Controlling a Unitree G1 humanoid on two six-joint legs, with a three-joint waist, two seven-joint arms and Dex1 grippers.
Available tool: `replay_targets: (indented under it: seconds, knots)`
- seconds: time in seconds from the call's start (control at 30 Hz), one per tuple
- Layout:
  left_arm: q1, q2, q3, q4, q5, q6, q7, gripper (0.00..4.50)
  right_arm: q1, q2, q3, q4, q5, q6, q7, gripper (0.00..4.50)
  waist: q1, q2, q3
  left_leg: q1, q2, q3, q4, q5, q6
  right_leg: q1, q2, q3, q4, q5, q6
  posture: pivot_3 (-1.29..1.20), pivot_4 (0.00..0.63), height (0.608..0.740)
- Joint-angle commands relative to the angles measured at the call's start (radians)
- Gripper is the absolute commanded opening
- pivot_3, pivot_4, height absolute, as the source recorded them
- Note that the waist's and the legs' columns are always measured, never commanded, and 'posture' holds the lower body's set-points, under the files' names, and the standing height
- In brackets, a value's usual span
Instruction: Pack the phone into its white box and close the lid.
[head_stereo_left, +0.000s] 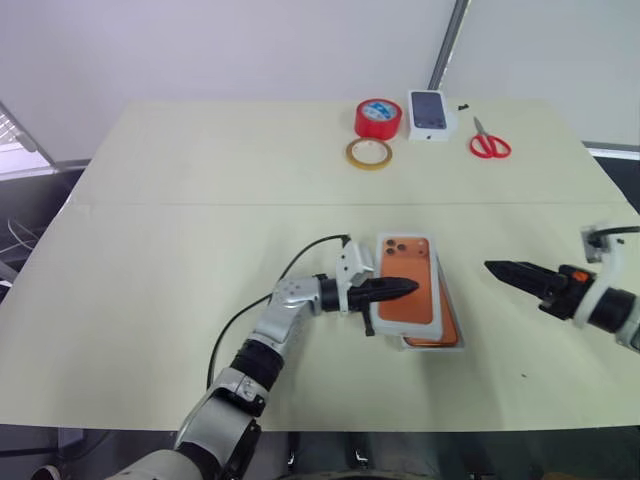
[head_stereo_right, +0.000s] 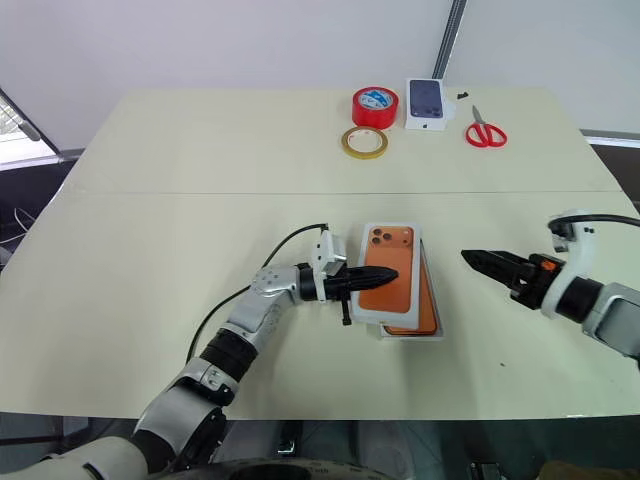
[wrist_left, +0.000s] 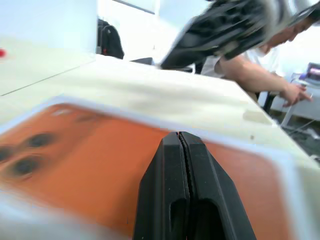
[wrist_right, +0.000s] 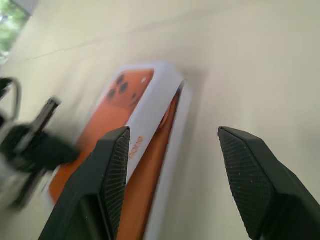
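The cream surface (head_stereo_left: 200, 250) carries the white box (head_stereo_left: 452, 335) near its middle, and the lid (head_stereo_left: 409, 281), printed with an orange phone picture, sits askew on top. The left hand (head_stereo_left: 408, 287), fingers shut together, rests on the lid. The right hand (head_stereo_left: 492, 267) hovers just beside, fingers apart, holding nothing

Far edge: red tape (head_stereo_left: 378, 118), tan tape (head_stereo_left: 369, 153), scissors (head_stereo_left: 489, 143).
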Motion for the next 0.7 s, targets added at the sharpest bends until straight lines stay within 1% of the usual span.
replay_targets:
  seconds: [0.03,0.13,0.23,0.33,0.47,0.53,0.7]
  knots:
    - [-0.017,0.012,0.02,-0.052,-0.006,-0.006,0.004,0.0,-0.026,0.035,0.105,-0.088,-0.25,-0.156,0.034,1.57,0.0,0.0,0.0,0.0,0.0,0.0,0.0,0.0,0.0,0.0,0.0,0.0,0.0,0.0,0.0,0.0,0.15,0.74]
    - [-0.018,0.04,0.05,-0.1,-0.031,0.035,0.013,0.0,-0.049,0.071,0.191,-0.087,-0.449,-0.28,0.047,0.04,0.0,0.0,0.0,0.0,0.0,0.0,0.0,0.0,0.0,0.0,0.0,0.0,0.001,0.0,0.0,0.0,0.15,0.74]
    - [-0.023,0.08,0.084,-0.142,-0.044,0.084,0.035,0.0,-0.038,0.087,0.273,-0.087,-0.624,-0.396,0.085,0.04,0.001,0.001,0.0,0.0,0.0,0.0,0.001,0.0,0.0,0.0,0.0,0.0,0.001,0.0,0.0,0.0,0.15,0.74]
    - [-0.044,0.114,0.117,-0.144,-0.036,0.14,0.085,0.0,-0.052,0.117,0.307,-0.067,-0.724,-0.441,0.076,0.04,0.001,0.0,0.0,0.0,0.0,0.0,0.001,0.0,0.0,0.0,0.0,0.0,0.001,0.0,0.0,0.0,0.15,0.74]
    - [-0.068,0.149,0.131,-0.085,-0.011,0.2,0.133,0.0,-0.078,0.153,0.316,-0.058,-0.791,-0.454,0.093,0.04,0.001,0.001,0.0,0.0,0.0,0.0,0.001,0.0,-0.001,0.0,0.0,0.0,0.001,0.0,0.0,0.0,0.15,0.74]
    - [-0.073,0.147,0.129,-0.06,-0.01,0.213,0.134,0.0,-0.092,0.172,0.314,-0.048,-0.801,-0.45,0.102,0.04,0.001,0.001,0.0,0.0,0.0,0.0,0.001,0.0,-0.001,0.0,0.0,0.0,0.001,0.0,0.0,0.0,0.15,0.74]
    - [-0.078,0.134,0.079,-0.013,0.048,0.208,0.139,0.0,-0.109,0.193,0.316,-0.045,-0.856,-0.453,0.123,0.04,0.001,0.001,0.0,0.0,0.0,0.0,0.001,0.0,-0.001,0.0,-0.001,0.0,0.001,0.0,0.0,0.0,0.15,0.74]
